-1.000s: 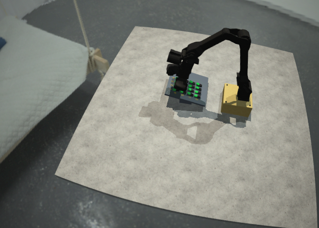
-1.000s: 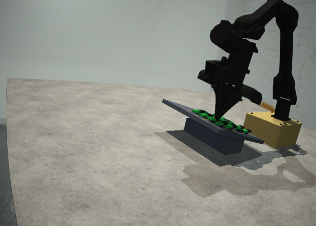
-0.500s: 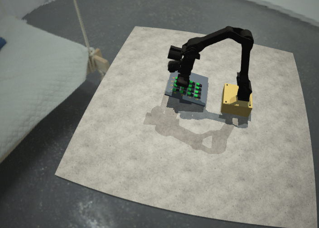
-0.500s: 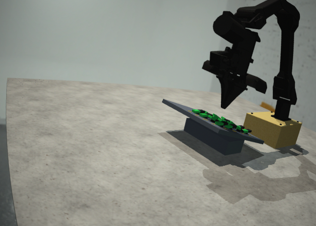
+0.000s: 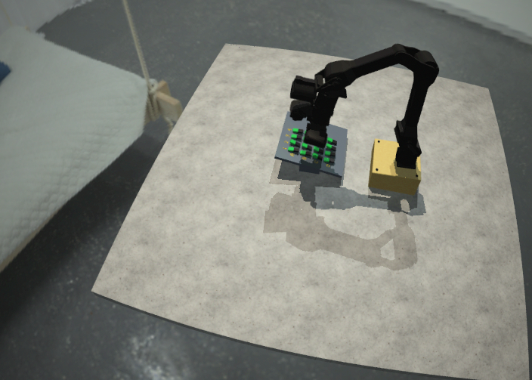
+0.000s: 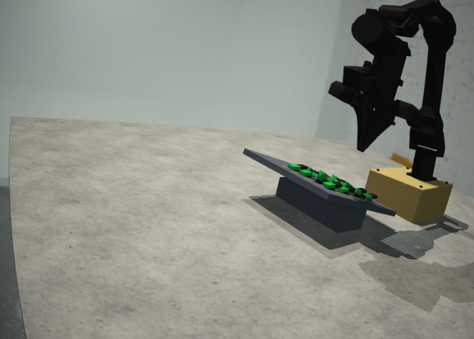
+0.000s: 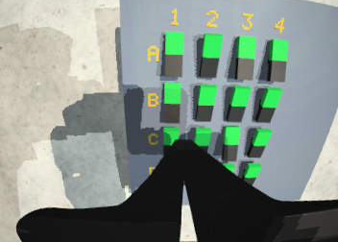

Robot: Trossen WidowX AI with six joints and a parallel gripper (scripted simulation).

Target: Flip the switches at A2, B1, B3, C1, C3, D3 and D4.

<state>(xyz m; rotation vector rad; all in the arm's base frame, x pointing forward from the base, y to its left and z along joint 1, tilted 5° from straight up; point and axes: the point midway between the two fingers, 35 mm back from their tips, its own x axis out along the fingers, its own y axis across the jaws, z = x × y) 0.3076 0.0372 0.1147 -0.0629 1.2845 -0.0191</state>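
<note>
The grey switch panel [image 5: 339, 134] [image 6: 264, 158] [image 7: 137, 23] sits tilted on a dark block, with green-and-black rocker switches in lettered rows and numbered columns. In the wrist view, A2 [image 7: 211, 56], B1 [image 7: 172, 102], B3 [image 7: 237, 104] and C3 [image 7: 230, 142] all show their green half at the far end. C1 [image 7: 171, 136], D3 and D4 [image 7: 253, 171] are partly hidden by my fingers, and the rest of row D is covered. My gripper [image 5: 315, 140] [image 6: 361, 149] [image 7: 182, 146] is shut and empty. It points down and hangs well above the near part of the panel, touching nothing.
The arm's yellow base block [image 5: 386, 165] [image 6: 405, 197] stands just right of the panel. A white quilted bed [image 5: 55, 122] and a wooden post with a rope [image 5: 165, 99] lie beyond the mat's left edge.
</note>
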